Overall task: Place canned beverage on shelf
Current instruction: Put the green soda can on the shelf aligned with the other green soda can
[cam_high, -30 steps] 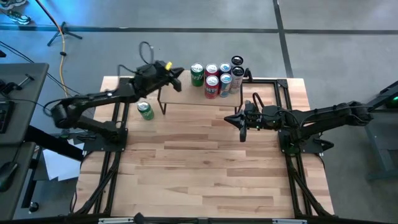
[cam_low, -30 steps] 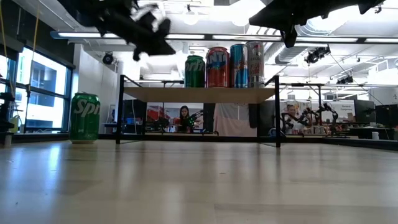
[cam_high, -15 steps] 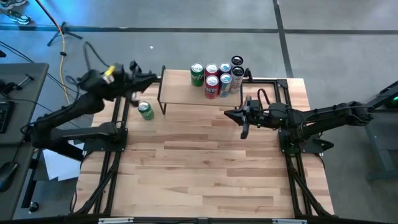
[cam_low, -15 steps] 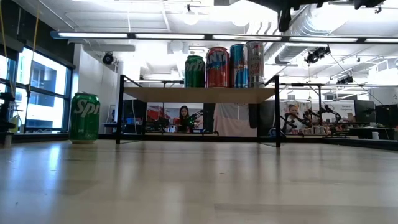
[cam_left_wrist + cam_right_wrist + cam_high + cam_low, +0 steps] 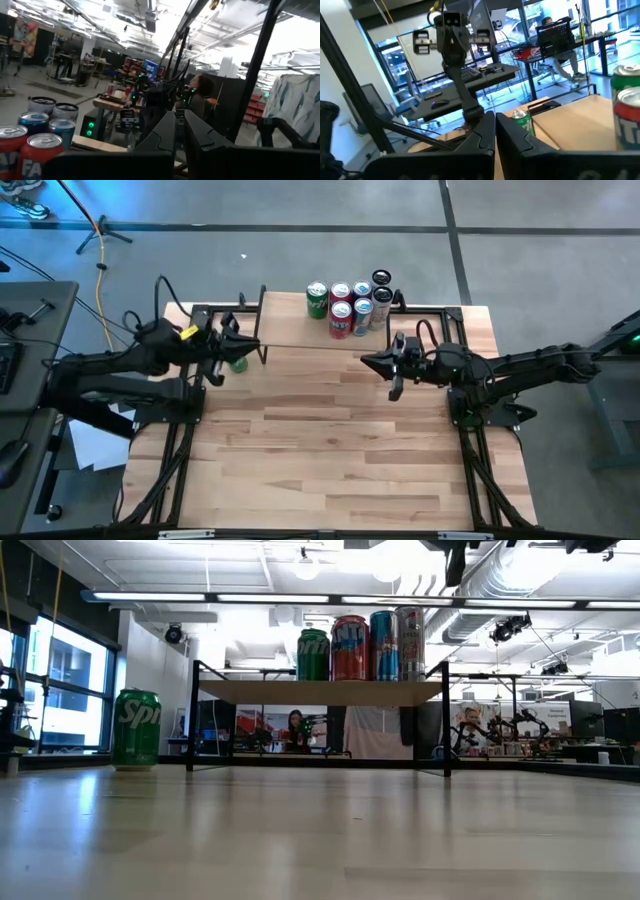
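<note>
A green canned beverage (image 5: 238, 364) stands upright on the tabletop just left of the shelf (image 5: 300, 332), and shows in the low view (image 5: 136, 728) and the right wrist view (image 5: 522, 122). The shelf, a light-wood board on thin black legs (image 5: 320, 691), carries several cans (image 5: 348, 305) at its right end. My left gripper (image 5: 243, 347) hovers shut above the green can, pointing roughly level toward the table's right; its fingers (image 5: 179, 122) meet with nothing between them. My right gripper (image 5: 372, 363) hangs shut in front of the shelf's right end, its fingers (image 5: 495, 127) closed and empty.
Black frame rails (image 5: 190, 395) run along the table's left and right sides. The near half of the tabletop (image 5: 320, 450) is bare wood. The shelf's left part (image 5: 250, 691) holds no cans. People sit in the room beyond the table.
My left gripper has drawn back from above the shelf's left end toward the table's left edge, then toward the near side, tipping up from a downward slant to about level. It stays shut. My right gripper has tipped up a little. The green can has not moved.
</note>
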`<state>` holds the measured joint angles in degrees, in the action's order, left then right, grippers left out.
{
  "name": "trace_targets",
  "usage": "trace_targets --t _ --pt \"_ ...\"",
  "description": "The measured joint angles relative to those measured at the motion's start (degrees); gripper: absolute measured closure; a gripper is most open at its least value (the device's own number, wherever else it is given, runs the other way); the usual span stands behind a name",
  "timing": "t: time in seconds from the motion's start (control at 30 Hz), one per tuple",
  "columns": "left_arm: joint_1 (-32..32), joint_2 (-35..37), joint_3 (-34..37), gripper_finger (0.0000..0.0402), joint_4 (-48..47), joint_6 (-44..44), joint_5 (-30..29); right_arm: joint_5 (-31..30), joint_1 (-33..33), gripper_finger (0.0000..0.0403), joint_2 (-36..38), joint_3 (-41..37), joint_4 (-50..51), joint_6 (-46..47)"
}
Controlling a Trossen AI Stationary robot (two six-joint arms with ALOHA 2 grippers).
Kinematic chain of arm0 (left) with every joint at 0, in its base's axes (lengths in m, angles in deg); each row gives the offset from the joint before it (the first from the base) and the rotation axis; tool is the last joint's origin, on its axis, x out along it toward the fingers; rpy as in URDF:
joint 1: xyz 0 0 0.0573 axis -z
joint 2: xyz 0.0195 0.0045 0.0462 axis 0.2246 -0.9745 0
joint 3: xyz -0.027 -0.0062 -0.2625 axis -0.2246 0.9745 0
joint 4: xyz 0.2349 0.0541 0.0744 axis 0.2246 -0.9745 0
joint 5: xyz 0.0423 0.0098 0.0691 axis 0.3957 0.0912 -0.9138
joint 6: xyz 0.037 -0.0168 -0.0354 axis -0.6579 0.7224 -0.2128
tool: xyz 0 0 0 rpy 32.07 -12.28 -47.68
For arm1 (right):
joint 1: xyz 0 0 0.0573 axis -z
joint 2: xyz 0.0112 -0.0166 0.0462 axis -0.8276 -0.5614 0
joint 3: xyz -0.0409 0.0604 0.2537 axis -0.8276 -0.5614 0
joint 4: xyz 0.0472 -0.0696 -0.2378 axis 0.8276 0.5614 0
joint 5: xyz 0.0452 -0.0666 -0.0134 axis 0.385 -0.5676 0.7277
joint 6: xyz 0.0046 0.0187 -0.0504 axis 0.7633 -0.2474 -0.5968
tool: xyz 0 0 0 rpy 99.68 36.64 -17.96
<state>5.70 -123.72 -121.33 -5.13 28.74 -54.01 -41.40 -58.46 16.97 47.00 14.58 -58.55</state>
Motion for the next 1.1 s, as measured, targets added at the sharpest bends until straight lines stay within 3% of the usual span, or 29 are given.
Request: trace_targets --t 0.17,1.1 --pt "2.50 -0.23 0.76 0.0401 -0.23 -2.66 -4.10 0.99 -0.04 0.0403 0.44 0.00 -0.12 1.70" --pt "2.50 -0.38 0.78 0.0402 -2.29 -4.14 -4.23 1.84 -0.02 0.0403 1.16 0.01 1.77 -1.26"
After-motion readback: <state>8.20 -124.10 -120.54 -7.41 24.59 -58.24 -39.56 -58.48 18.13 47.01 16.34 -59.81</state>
